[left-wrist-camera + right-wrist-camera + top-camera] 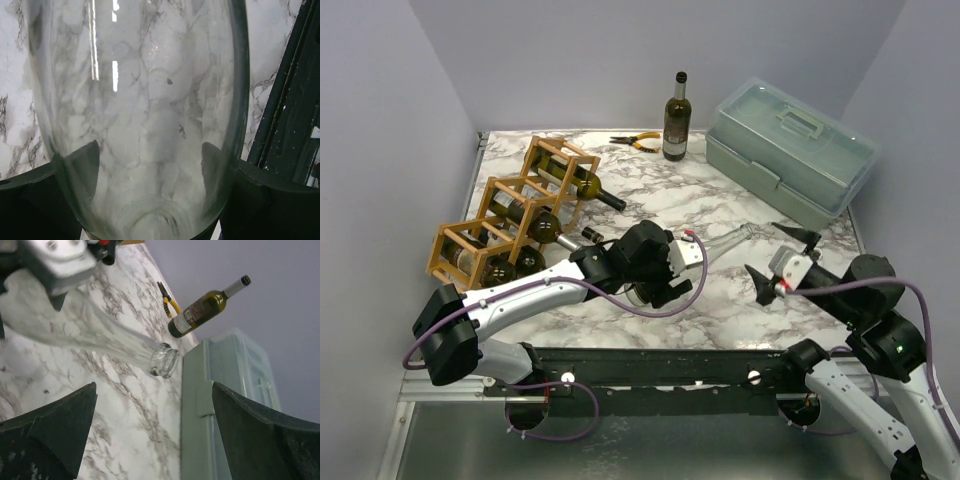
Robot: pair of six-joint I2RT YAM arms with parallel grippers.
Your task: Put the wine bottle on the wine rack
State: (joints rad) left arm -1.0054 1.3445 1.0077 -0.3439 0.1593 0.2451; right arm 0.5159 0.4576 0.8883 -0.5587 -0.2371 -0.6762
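The wine rack [510,215] sits at ten o'clock on the table, with dark bottles [582,183] in its cells. My left gripper [672,270] is clamped around the body of the clear wine bottle [725,240], whose neck points to two o'clock. My right gripper [767,250] stands wide apart, off the neck. I judge a handover comes next: close the right gripper on the neck, then open the left.

The wine rack [515,220] sits on the left of the bench [720,310], with racked bottles [582,183] lying in its cells. At the far edge stands an upright bottle [676,118], with pliers [636,142] just to its left and a toolbox [790,150] to its right. Mid-bench, a lying bottle [725,240] sits in the left claw [668,268], its neck pointing right. The right claw [783,262] is just beyond it, apart.
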